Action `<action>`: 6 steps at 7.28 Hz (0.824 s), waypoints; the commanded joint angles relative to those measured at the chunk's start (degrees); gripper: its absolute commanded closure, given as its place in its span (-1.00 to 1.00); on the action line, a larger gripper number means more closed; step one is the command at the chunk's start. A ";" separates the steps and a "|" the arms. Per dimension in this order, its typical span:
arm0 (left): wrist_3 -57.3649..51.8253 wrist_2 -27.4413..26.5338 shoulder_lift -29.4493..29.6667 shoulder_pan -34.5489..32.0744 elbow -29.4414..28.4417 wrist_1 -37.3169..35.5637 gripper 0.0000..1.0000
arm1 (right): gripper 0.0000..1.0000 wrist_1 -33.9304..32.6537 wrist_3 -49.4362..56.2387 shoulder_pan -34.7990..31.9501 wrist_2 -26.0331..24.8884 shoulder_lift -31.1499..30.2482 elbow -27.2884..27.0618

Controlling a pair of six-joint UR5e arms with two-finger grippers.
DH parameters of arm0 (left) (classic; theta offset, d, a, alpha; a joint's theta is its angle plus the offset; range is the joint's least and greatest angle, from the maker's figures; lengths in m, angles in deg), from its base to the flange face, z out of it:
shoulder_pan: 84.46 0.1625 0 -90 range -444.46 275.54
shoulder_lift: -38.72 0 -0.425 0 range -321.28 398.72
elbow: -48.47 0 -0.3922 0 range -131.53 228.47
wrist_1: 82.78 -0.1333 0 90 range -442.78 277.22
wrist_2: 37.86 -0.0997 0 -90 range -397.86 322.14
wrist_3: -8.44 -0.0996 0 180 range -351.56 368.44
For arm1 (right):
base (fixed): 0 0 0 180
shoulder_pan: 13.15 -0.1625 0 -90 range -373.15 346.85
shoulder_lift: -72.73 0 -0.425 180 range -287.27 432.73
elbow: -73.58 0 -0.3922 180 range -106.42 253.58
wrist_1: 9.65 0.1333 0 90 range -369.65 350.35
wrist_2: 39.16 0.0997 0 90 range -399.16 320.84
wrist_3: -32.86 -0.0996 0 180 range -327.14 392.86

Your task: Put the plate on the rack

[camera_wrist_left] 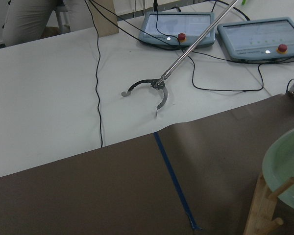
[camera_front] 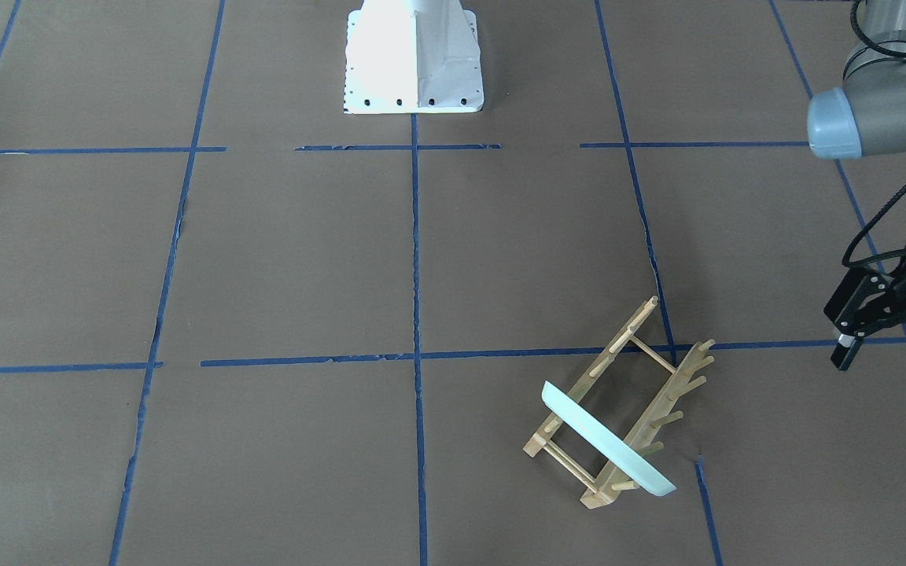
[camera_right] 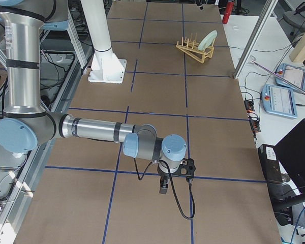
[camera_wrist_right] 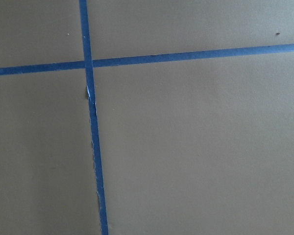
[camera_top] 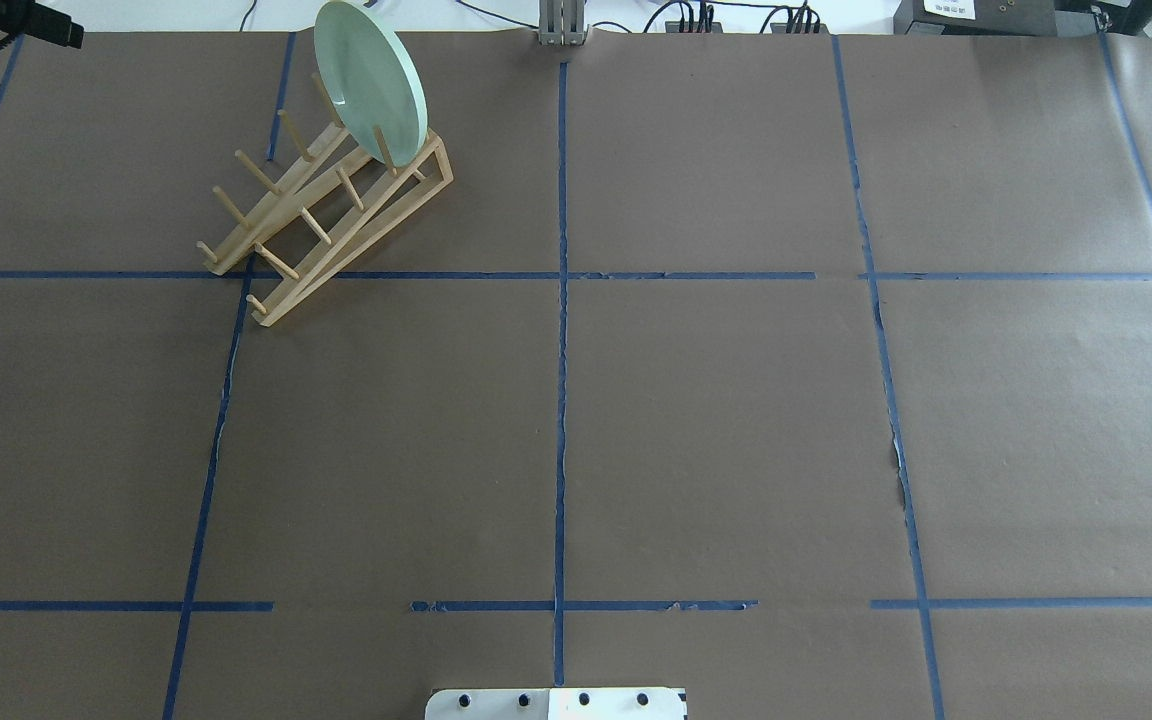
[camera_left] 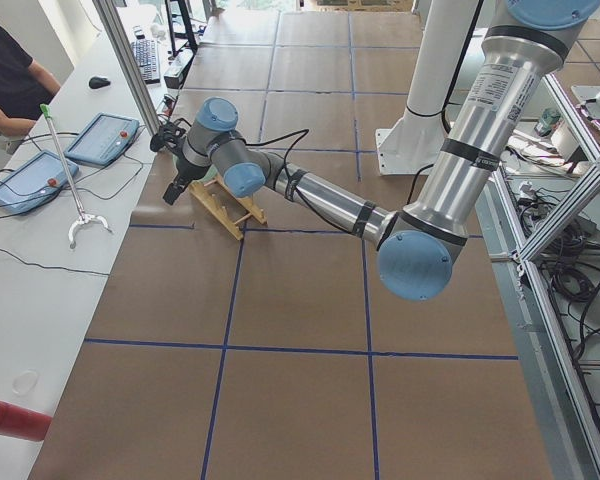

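Observation:
The pale mint-green plate [camera_front: 606, 440] stands on edge between the pegs at one end of the light wooden rack [camera_front: 626, 393]. In the overhead view, the plate [camera_top: 368, 80] leans in the far end of the rack [camera_top: 326, 210]. My left gripper [camera_front: 892, 368] is open and empty. It hangs above the table, off to the side of the rack and clear of it. The left wrist view shows the plate's rim [camera_wrist_left: 289, 166] and two pegs [camera_wrist_left: 267, 205] at its lower right. My right gripper [camera_right: 163, 185] shows only in the exterior right view, far from the rack. It is open.
The white robot base [camera_front: 414, 59] stands at the table's near-robot edge. Beyond the table's far edge, a white bench holds a reach-grabber tool [camera_wrist_left: 157, 90], two pendants [camera_wrist_left: 179, 27] and cables. An operator [camera_left: 10, 80] sits there.

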 commanded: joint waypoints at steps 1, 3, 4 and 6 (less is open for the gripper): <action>-2.93 7.72 -3.98 -1.92 0.19 -6.82 -1.00 | -1.00 0.00 0.00 0.00 0.00 0.00 -0.02; -2.93 15.74 -10.38 -8.40 -0.07 -8.08 -1.00 | -1.00 0.00 0.00 0.00 0.00 0.00 0.06; -3.02 16.20 -13.11 -8.96 -0.33 -8.43 -1.00 | -1.00 0.00 0.00 0.00 0.00 0.00 -0.02; -13.91 16.29 -21.01 -11.75 -0.07 -9.74 -1.00 | -1.00 0.00 0.00 0.00 0.00 0.00 0.06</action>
